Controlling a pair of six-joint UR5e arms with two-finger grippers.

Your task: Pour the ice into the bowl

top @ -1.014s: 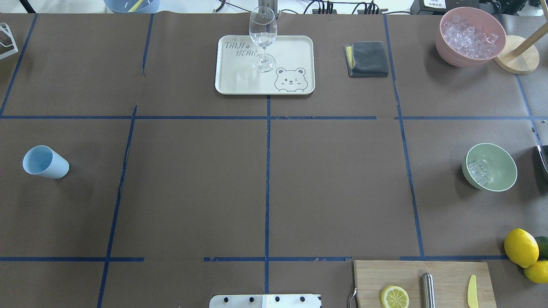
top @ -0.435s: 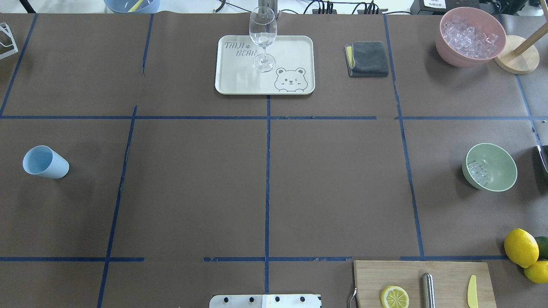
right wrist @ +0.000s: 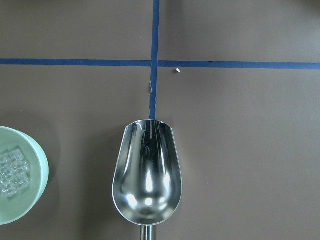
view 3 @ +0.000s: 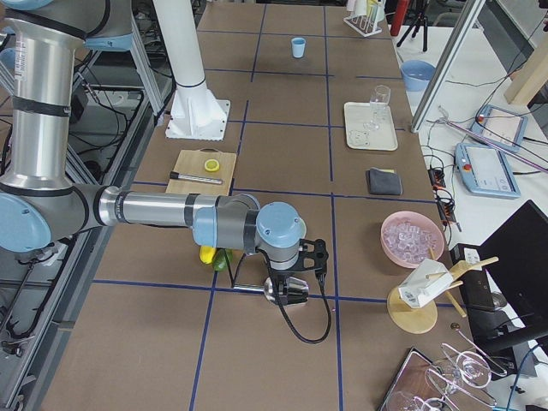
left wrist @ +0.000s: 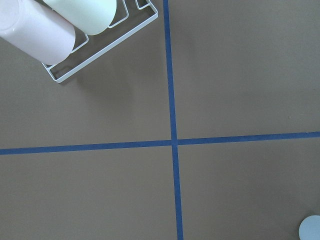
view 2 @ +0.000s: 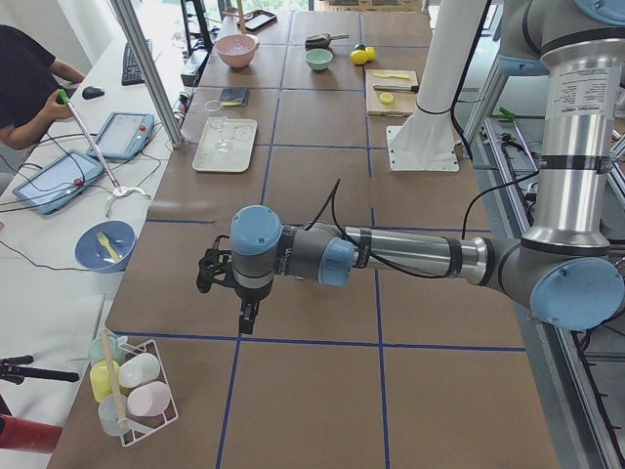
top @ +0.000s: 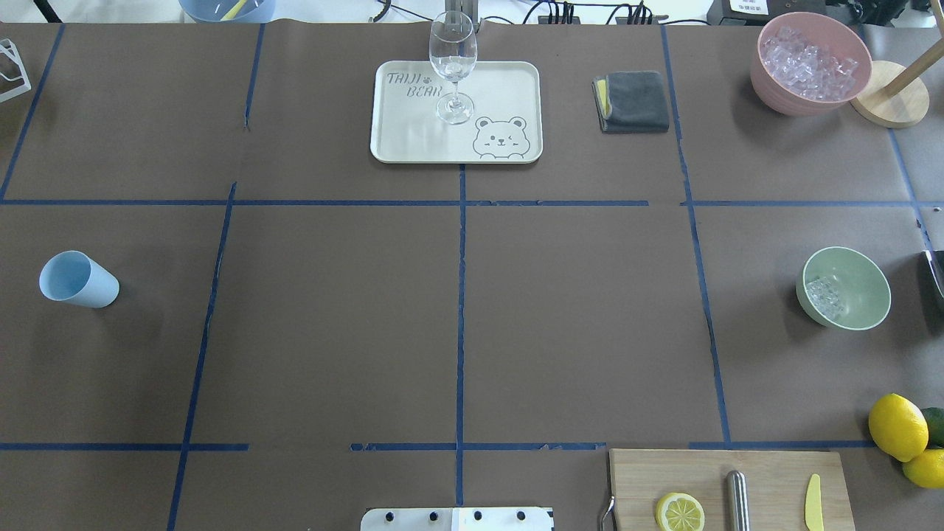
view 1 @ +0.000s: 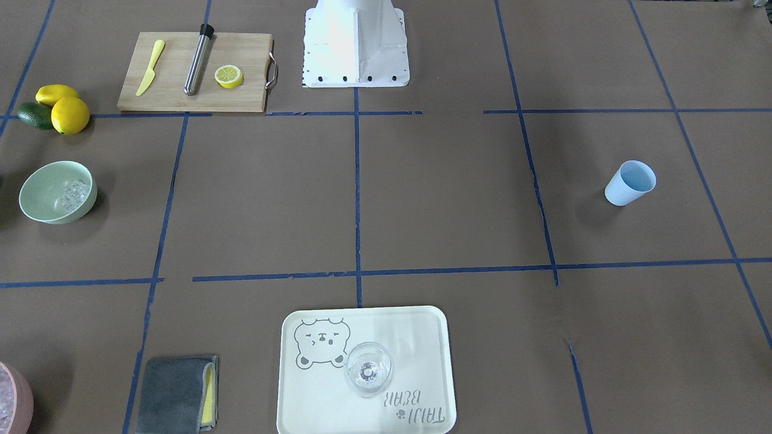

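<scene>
The sage-green bowl (top: 855, 284) stands at the table's right side, with a small heap of clear ice (top: 824, 295) inside. It also shows in the front view (view 1: 42, 196) and at the left edge of the right wrist view (right wrist: 35, 190). An empty metal scoop (right wrist: 147, 172) lies on the bare table just right of the bowl, its handle running out of the frame's bottom. My right gripper (view 3: 289, 281) shows only in the right side view, over the scoop (view 3: 284, 295); I cannot tell its state. My left gripper (view 2: 245, 315) shows only in the left side view; I cannot tell its state.
A pink bowl (top: 782, 96) full of ice stands at the far right. A light blue cup (top: 77, 280) stands at the left. A tray (top: 501, 88) holds a wine glass (top: 452, 66). A grey cloth (top: 634, 101), a cutting board (top: 708, 472), lemons (top: 897, 426) and a cup rack (left wrist: 100, 47) are around.
</scene>
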